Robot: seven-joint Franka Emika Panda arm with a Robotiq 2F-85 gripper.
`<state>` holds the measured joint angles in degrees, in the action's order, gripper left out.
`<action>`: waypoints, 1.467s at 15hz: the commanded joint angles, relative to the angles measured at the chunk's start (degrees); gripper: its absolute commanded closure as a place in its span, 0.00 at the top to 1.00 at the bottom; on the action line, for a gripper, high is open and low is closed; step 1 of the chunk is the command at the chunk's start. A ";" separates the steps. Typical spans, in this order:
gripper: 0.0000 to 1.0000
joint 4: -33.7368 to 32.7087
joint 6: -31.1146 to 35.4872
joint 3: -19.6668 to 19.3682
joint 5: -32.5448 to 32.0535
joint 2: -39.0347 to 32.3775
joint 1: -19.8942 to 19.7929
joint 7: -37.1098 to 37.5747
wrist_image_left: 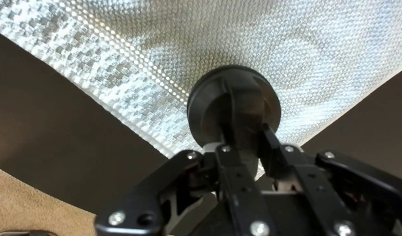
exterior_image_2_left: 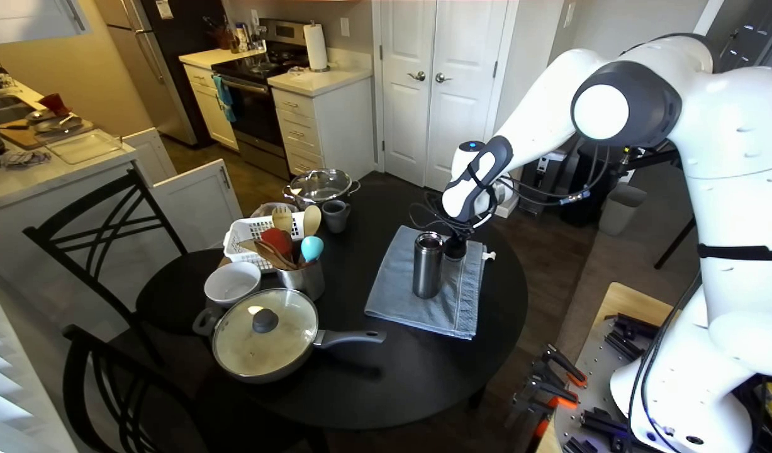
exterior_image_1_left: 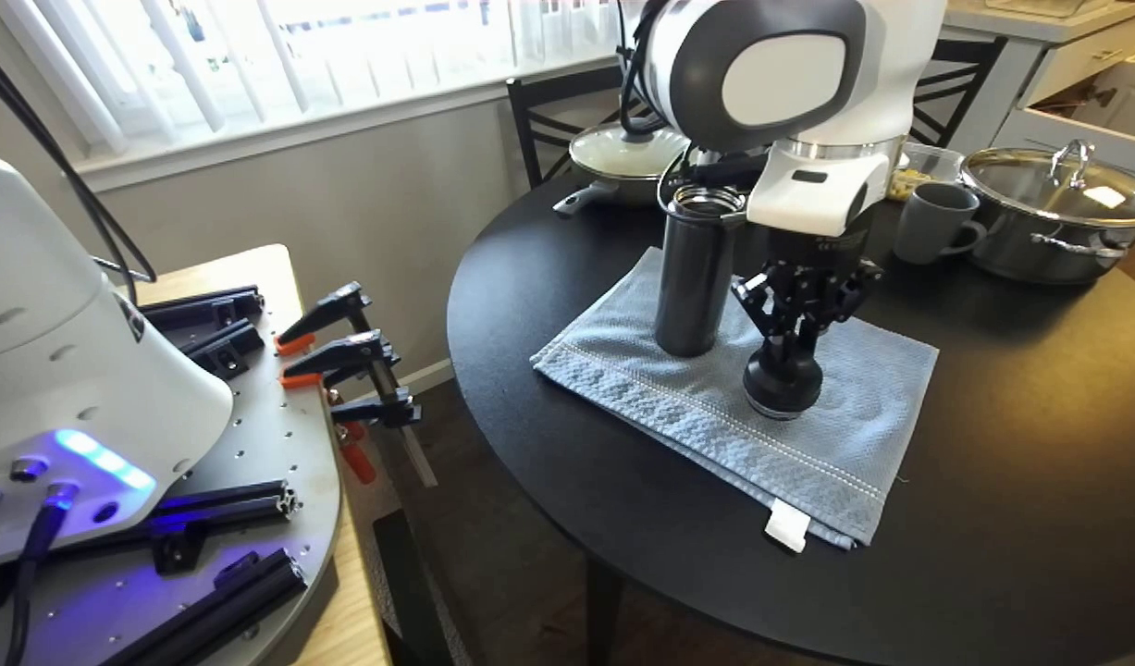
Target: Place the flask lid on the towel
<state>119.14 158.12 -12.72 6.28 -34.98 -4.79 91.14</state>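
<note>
The flask lid (exterior_image_1_left: 783, 381) is a black rounded cap with a loop handle. It is upright at the towel's surface; whether it touches the cloth or hovers just over it is hard to tell. My gripper (exterior_image_1_left: 791, 340) is above it, its fingers on either side of the loop handle, shut on it. The wrist view shows the lid (wrist_image_left: 204, 108) from above, its handle between the fingertips (wrist_image_left: 246, 132). The grey-blue towel (exterior_image_1_left: 868, 388) lies flat on the table under the lid. It also shows in an exterior view (exterior_image_2_left: 392, 296). The lid (exterior_image_2_left: 455, 250) is partly hidden there.
The open dark flask (exterior_image_1_left: 695, 277) stands upright on the towel, close beside my gripper. A lidded pan (exterior_image_2_left: 266, 346), a utensil holder (exterior_image_2_left: 311, 280), a white bowl (exterior_image_2_left: 233, 283), a mug (exterior_image_1_left: 932, 222) and a glass-lidded pot (exterior_image_1_left: 1039, 254) stand on the round black table (exterior_image_1_left: 1011, 481).
</note>
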 commanded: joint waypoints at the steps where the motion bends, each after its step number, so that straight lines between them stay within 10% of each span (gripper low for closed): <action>1: 0.06 1.45 2.02 1.09 3.06 1.33 -0.97 -3.35; 3: 0.48 1.54 1.77 1.46 4.09 1.30 -1.16 -3.80; 12: 0.97 1.81 1.14 0.82 4.35 2.13 -0.10 -3.44; 22: 1.00 3.24 -8.53 -0.98 -0.58 12.70 0.69 -16.14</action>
<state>119.53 154.02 -12.83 7.57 -28.03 -4.26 79.56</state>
